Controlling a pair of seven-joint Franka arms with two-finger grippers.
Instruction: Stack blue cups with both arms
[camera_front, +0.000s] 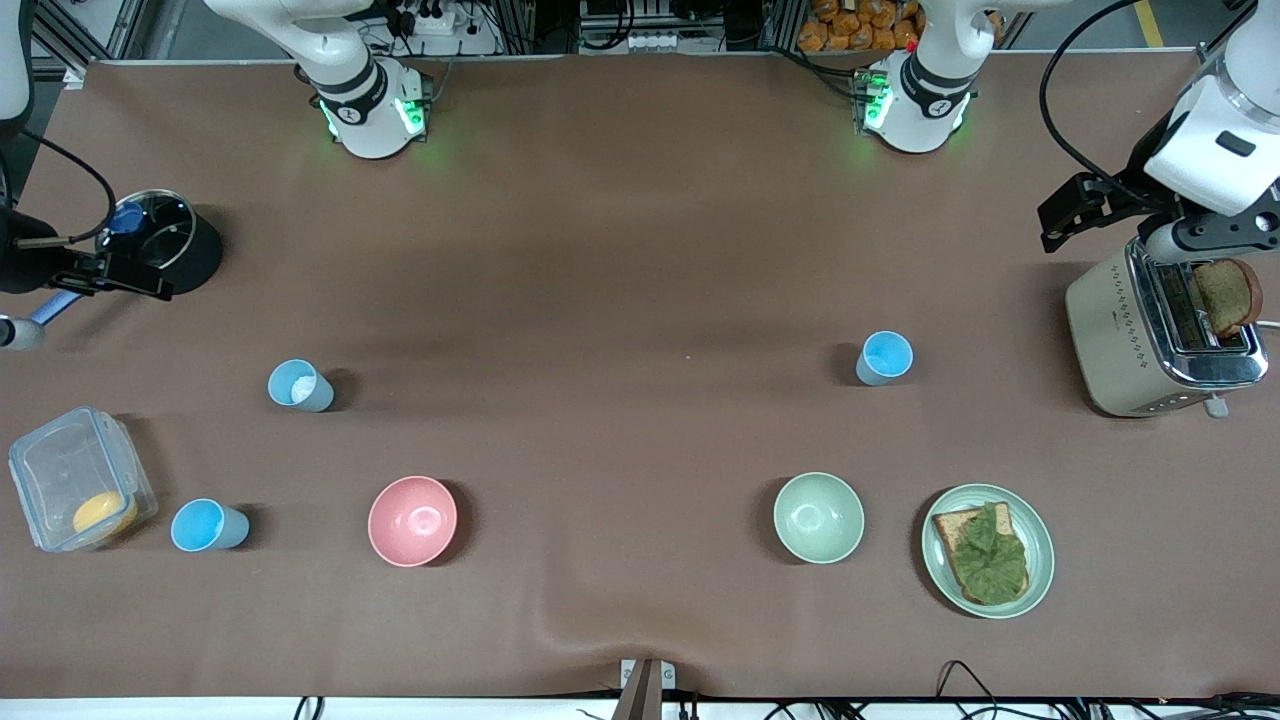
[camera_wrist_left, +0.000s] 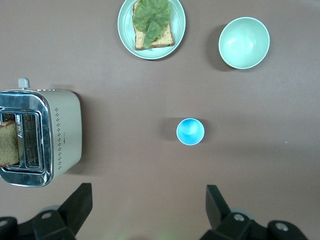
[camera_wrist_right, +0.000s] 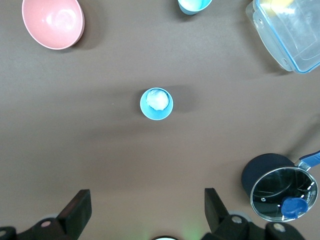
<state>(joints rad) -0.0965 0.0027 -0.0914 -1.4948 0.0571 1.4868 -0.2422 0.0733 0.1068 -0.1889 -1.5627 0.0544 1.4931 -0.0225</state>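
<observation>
Three light-blue cups stand apart on the brown table. One, whitish inside (camera_front: 300, 385), is toward the right arm's end and shows in the right wrist view (camera_wrist_right: 156, 103). A second (camera_front: 208, 526) stands nearer the front camera beside a clear box, at the edge of the right wrist view (camera_wrist_right: 194, 5). A third, brighter blue inside (camera_front: 884, 358), is toward the left arm's end and shows in the left wrist view (camera_wrist_left: 190, 131). My left gripper (camera_front: 1062, 215) (camera_wrist_left: 148, 195) is open and empty, high up. My right gripper (camera_front: 135, 282) (camera_wrist_right: 146, 197) is open and empty, high up.
A pink bowl (camera_front: 412, 520), a pale green bowl (camera_front: 818, 517) and a plate with bread and lettuce (camera_front: 1035, 520) lie nearer the front camera. A toaster (camera_front: 1120, 330) holds a slice. A black pot with glass lid (camera_front: 160, 240) and a clear box (camera_front: 80, 480) stand at the right arm's end.
</observation>
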